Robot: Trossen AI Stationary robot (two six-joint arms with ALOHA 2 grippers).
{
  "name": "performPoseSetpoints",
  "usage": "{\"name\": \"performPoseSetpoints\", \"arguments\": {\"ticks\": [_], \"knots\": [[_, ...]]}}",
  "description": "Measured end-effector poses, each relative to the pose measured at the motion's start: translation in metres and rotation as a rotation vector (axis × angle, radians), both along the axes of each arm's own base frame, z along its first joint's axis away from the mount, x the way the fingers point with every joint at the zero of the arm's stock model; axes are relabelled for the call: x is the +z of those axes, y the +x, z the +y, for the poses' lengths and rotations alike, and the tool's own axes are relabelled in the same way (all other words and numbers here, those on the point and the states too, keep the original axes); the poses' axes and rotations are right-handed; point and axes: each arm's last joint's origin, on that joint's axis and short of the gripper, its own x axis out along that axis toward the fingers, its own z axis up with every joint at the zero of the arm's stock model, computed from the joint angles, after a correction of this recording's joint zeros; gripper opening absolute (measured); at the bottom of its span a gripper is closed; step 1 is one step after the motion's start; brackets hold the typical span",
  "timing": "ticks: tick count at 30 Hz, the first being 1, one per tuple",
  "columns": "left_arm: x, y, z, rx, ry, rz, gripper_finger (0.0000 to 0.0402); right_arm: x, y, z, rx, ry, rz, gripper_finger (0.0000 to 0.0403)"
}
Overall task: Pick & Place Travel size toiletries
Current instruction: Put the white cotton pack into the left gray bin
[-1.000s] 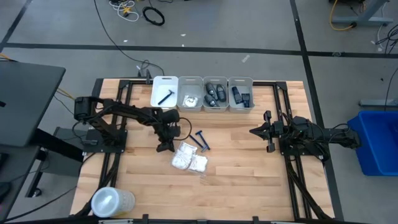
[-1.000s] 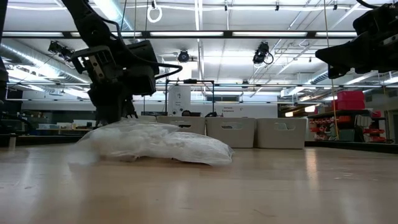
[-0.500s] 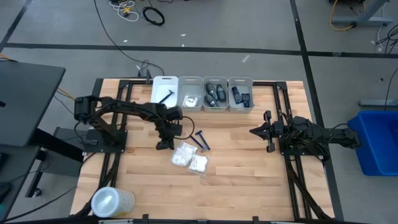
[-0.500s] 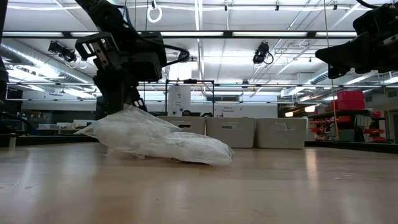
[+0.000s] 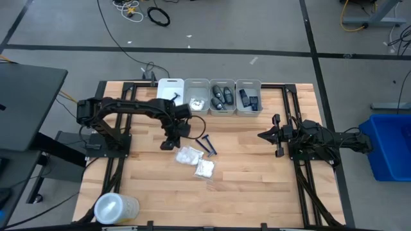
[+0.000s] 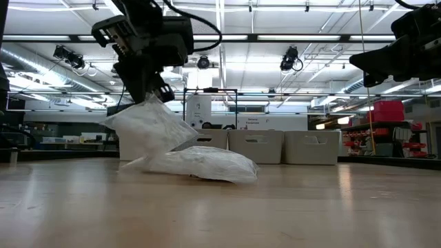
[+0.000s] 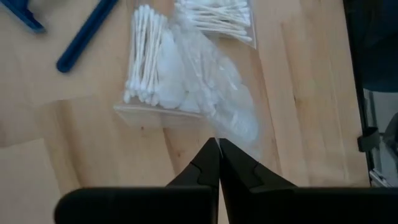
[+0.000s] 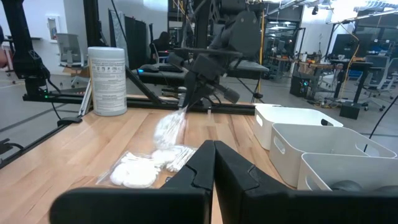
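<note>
Step in hand: pick phase, lift just begun, judged from the packet's pose.
Left gripper (image 5: 171,142): over mid-table, just short of the bin row; fingers (image 7: 209,163) pinched together on the top edge of a clear packet of cotton swabs (image 6: 153,126). Nothing else held.
Held packet: hangs from the pinch, upper end raised. In low view its lower end appears to touch or rest against the 2nd packet; can't confirm it is fully clear of the table.
2nd and 3rd swab packets (image 5: 205,169): flat on the wood, just beside the held one.
Razors (image 5: 207,144): two dark blue, lying on the table between the packets and the bins, close by the left gripper. Not touched.
Bins: four white bins in a row at the far edge. Far-left bin (image 5: 166,97) has a dark blue razor. 2nd bin (image 5: 196,102) has white packet-like items. 3rd bin (image 5: 222,97) and 4th bin (image 5: 248,96) hold small dark containers.
Right gripper (image 5: 277,136): parked at the right side of the table, well apart from the items; fingers closed tip to tip in right wrist view, empty.
Other: large white lidded tub (image 5: 115,208) at the near-left corner, not part of the job.
Progress: early-mid, est. Three packets and two razors outside the bins.
Next move calls for: more height until the bag swings free of its neighbour, then carry to the 2nd bin (best match by contents) and release over it.
Risk: thin-edge pinch on slippery film; bag may slip or drag the 2nd packet.
</note>
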Motion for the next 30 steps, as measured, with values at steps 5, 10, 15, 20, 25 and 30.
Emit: {"name": "performPoseSetpoints", "arguments": {"ticks": [5, 10, 15, 20, 25, 30], "knots": [[0.011, 0.003, 0.002, -0.014, 0.024, -0.009, 0.0005, 0.0, 0.0, 0.0, 0.0, 0.0, 0.001, 0.0013], [0.019, 0.004, 0.003, -0.022, 0.07, -0.004, 0.0004, 0.0, 0.0, 0.0, 0.0, 0.0, 0.001, 0.0013], [0.03, 0.003, 0.006, -0.042, 0.119, 0.009, 0.0006, 0.0, 0.0, 0.0, 0.0, 0.0, 0.0, 0.0013], [0.041, 0.001, 0.014, -0.05, 0.175, 0.028, 0.0004, 0.0, 0.0, 0.0, 0.0, 0.0, 0.0, 0.0013], [0.052, 0.0, 0.021, -0.05, 0.217, 0.032, 0.0005, 0.0, 0.0, 0.0, 0.0, 0.0, 0.0, 0.0013], [0.063, 0.002, 0.028, -0.026, 0.229, 0.006, 0.0006, 0.0, 0.0, 0.0, 0.0, 0.0, 0.0, 0.0014]]}}
